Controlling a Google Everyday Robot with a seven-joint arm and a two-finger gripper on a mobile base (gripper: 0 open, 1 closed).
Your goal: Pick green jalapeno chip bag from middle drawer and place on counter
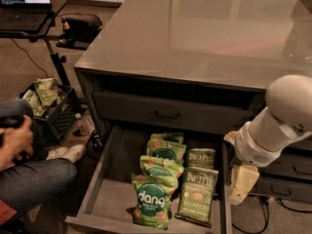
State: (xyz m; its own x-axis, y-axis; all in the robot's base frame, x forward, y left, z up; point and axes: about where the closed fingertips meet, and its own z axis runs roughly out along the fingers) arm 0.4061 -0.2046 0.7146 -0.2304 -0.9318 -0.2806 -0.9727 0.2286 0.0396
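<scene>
Gripper [236, 194] beside middle drawer [113, 189], empty, open or closed untellable; clear side wall, lower onto front green jalapeno chip bag [197, 199].

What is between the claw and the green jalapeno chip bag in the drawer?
Only the right side wall of the middle drawer: the claw hangs just outside it and looks high enough to pass over. The green jalapeno chip bag lies uncovered just inside that wall, with dang bags on its other side.
</scene>
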